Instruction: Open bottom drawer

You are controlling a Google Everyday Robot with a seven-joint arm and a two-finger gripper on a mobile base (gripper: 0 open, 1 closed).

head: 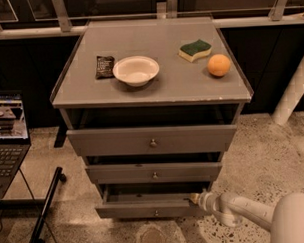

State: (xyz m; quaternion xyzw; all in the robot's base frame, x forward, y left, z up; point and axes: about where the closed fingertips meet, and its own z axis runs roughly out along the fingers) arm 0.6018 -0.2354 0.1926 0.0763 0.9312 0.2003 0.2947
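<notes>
white pincer (195, 198) at right end of grey bottom drawer (140, 211), green sponge (195, 50), white bowl (135, 70)

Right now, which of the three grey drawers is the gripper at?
The slim bottom grey drawer: the white gripper sits at its front's upper right edge, below the mid-sized drawer front and the tallest drawer front.

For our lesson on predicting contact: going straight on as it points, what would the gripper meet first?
Probably the front panel of the bottom drawer: the gripper sits at its upper right end, pointing toward it. Depth is unclear.
</notes>
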